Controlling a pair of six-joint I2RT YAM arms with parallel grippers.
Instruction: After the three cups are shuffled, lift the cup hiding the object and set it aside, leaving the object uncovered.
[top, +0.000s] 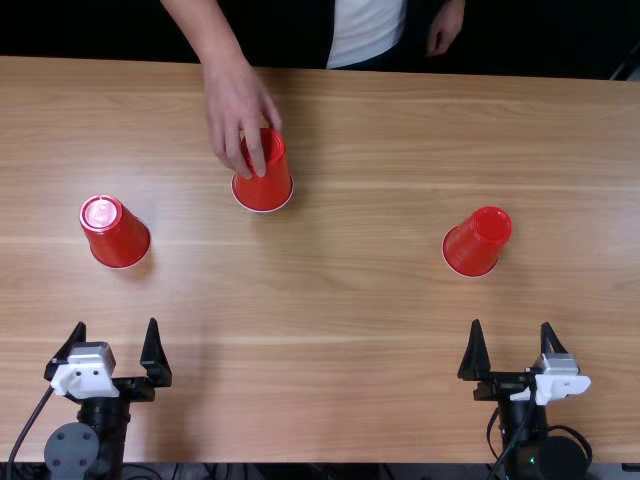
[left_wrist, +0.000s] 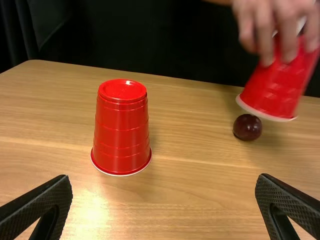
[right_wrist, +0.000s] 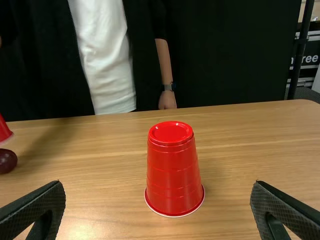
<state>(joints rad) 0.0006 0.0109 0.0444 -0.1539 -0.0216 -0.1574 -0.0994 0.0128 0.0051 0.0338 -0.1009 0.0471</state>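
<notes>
Three red cups are on the table. The left cup (top: 114, 232) (left_wrist: 121, 128) stands upside down ahead of my left gripper (top: 113, 352) (left_wrist: 165, 210), which is open and empty near the front edge. The right cup (top: 478, 241) (right_wrist: 174, 168) stands upside down ahead of my open, empty right gripper (top: 508, 350) (right_wrist: 160, 212). A person's hand (top: 238, 105) (left_wrist: 275, 27) holds the middle cup (top: 264, 172) (left_wrist: 278, 82) tilted up off the table. Under its raised rim lies a small dark red ball (left_wrist: 247, 127) (right_wrist: 7, 161).
The person stands across the far edge of the table (top: 400, 330), their other hand (top: 443, 28) (right_wrist: 167, 100) hanging near it. Bare wood lies between the cups and the grippers.
</notes>
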